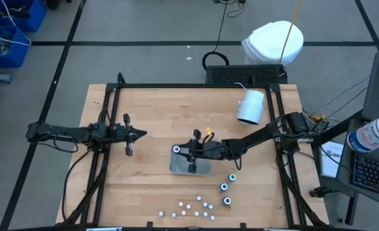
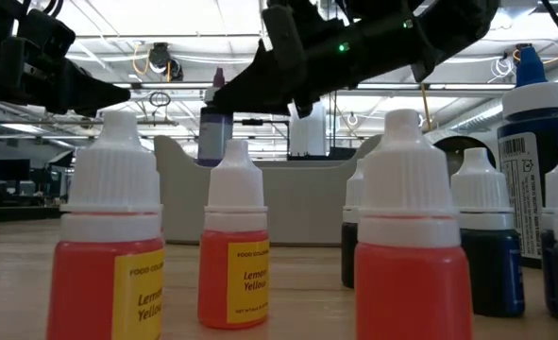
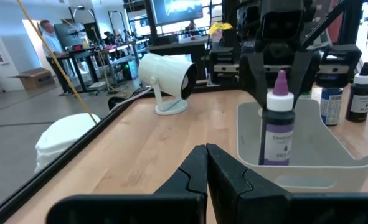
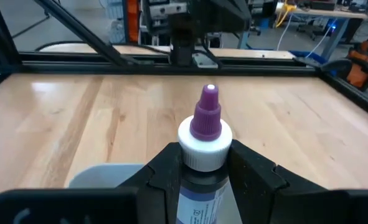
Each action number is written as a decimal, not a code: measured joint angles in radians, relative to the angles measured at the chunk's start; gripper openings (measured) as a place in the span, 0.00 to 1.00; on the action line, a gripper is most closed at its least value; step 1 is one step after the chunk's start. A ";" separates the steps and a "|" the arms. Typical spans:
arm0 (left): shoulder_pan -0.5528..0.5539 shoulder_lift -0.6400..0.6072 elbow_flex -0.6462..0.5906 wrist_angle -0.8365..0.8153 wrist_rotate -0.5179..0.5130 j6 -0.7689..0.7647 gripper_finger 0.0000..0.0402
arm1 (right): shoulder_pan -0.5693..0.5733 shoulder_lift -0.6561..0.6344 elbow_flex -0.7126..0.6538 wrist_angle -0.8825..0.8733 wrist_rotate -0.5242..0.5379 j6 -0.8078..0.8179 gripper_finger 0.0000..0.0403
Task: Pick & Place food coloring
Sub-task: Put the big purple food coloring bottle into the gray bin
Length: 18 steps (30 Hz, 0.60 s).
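Note:
A violet food coloring bottle (image 3: pixel 278 127) with a purple tip and white collar is held upright in the air over a pale grey tray (image 1: pixel 202 168) at mid-table. My right gripper (image 1: pixel 178 150) is shut on it, reaching in from the table's right. Three dark food coloring bottles (image 1: pixel 227 188) stand on the table right of the tray. Several white-capped ones (image 1: pixel 190 208) stand near the front edge, and they fill the foreground of the low view (image 2: pixel 231 246). My left gripper (image 1: pixel 138 133) waits shut at the table's left. My right gripper pinches the bottle's shoulder just below the white collar (image 4: pixel 201 163) between its two fingers (image 3: pixel 251 74), one on each side. The fingers come nearly level from the table's right, slanting a little down. The bottle is upright, with its base still up at about the tray's rim.
A white cylindrical lamp-like device (image 1: pixel 251 106) stands at the far right of the table. Black frame rails (image 1: pixel 176 86) run along the table's edges. Bare wood lies between my left gripper and the tray.

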 joint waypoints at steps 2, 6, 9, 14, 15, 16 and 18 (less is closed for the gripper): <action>0.000 0.000 0.000 0.001 0.000 0.000 0.02 | 0.000 0.017 -0.001 0.022 -0.003 0.003 0.27; 0.000 0.000 0.000 0.001 0.000 0.000 0.02 | -0.004 0.055 -0.001 0.056 0.000 0.005 0.27; 0.000 0.000 0.000 0.001 0.000 0.000 0.02 | -0.009 0.074 -0.001 0.081 0.000 0.005 0.27; 0.000 0.000 0.000 0.000 0.000 0.000 0.02 | -0.018 0.091 -0.001 0.068 0.000 0.025 0.27; 0.000 0.000 0.000 0.001 0.000 0.000 0.02 | -0.018 0.091 -0.002 0.066 0.000 0.029 0.27; 0.000 0.000 0.000 0.000 0.000 0.000 0.02 | -0.018 0.090 -0.002 0.067 0.000 0.032 0.27; 0.000 0.000 0.000 0.000 0.000 0.000 0.02 | -0.019 0.089 -0.002 0.061 0.000 0.035 0.27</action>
